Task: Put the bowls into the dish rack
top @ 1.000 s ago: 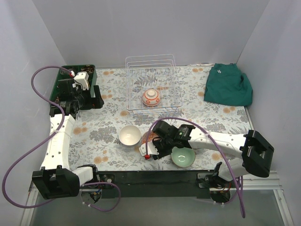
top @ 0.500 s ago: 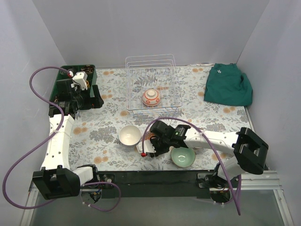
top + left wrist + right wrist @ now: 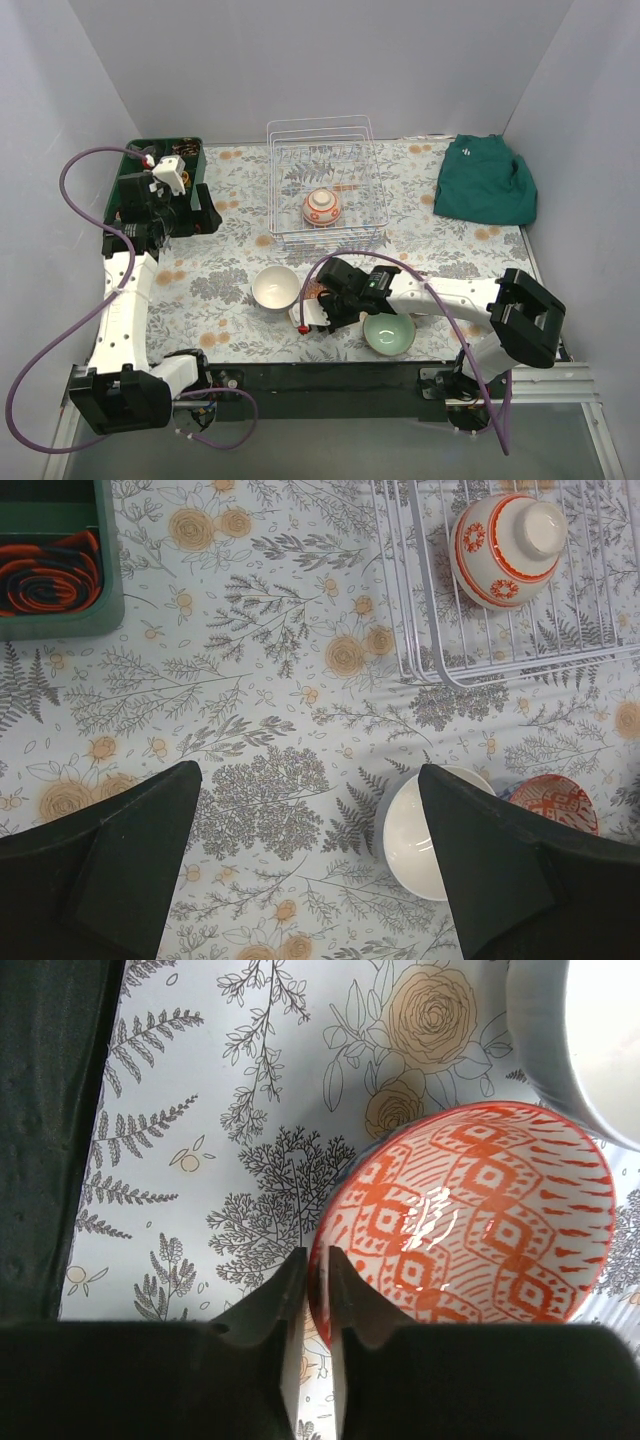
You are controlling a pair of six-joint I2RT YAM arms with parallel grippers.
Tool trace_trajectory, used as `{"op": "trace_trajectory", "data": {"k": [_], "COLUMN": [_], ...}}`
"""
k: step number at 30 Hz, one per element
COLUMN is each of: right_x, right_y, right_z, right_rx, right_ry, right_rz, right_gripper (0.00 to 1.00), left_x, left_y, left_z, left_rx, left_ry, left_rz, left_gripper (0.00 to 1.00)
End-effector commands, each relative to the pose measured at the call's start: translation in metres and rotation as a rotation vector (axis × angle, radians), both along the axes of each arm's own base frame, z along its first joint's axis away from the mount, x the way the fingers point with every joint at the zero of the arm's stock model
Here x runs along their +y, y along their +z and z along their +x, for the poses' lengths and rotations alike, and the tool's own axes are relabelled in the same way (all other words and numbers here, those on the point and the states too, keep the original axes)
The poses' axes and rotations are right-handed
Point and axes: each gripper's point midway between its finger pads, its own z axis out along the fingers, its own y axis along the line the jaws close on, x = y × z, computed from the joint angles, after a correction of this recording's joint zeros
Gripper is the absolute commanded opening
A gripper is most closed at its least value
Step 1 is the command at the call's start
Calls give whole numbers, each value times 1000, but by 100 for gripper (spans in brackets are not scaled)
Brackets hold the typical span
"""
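Right gripper [image 3: 312, 1280] narrow — its fingers pinch the near rim of the orange bowl [image 3: 470, 1220], with the white bowl [image 3: 590, 1040] just beyond. Left gripper [image 3: 310, 820] stands wide, holding nothing — the rack [image 3: 430, 650] lies ahead of its fingers, a red-white bowl [image 3: 505, 545] upturned inside.

The left arm [image 3: 125, 300] and the right arm [image 3: 455, 297] share one build: smooth white shells on the long links and blocky black housings at the joints. A purple cable [image 3: 63, 185] hangs in a loose loop off the left arm. A second purple cable [image 3: 355, 253] arcs off the right arm, with a small red plug [image 3: 303, 329] at its wrist end. The left claw [image 3: 308, 775] has two broad, matte black, wedge-shaped fingers [image 3: 120, 870]. The right claw [image 3: 315, 1260] has dark fingers [image 3: 262, 1312] that taper to thin tips. A white block [image 3: 170, 172] sits on the left wrist.
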Motion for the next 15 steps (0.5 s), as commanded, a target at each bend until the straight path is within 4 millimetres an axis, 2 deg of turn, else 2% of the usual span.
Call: {"op": "trace_trajectory", "data": {"k": [1,3,5,7,9,10,12,13,15], "right_x": [8,8,5,9,3,9,3,10,8], "right_y": [5,9,16,32,44,63,79,99,119], "right_z": [6,10,12,18,17,20,21,24,26], "right_rx": [-28,-47,-65,-77,-73,-79,-78,-83,-66], "right_ry": [-3,-10,-18,-56,-77,-99,-124,-148,-182], "right_rz": [11,12,6,22,0,36,24,62,87], "right_gripper": [16,7,1,1,1,1,1,1,1], "left_x": [-3,-4,-4,-7,-10,-13,-16,-17,-23], "left_y": [13,15,17,18,21,27,28,38,36], "left_z": [-8,-9,-9,-7,-4,-1,7,13,24], "left_rx": [-45,-50,-59,-59,-65,-78,-73,-90,-66], "left_ry": [-9,-10,-17,-29,-40,-54,-71,-82,-120], "left_rz": [-13,-14,-14,-26,-41,-55,-71,-76,-98], "left_gripper": [91,91,91,91,91,91,91,91,91]}}
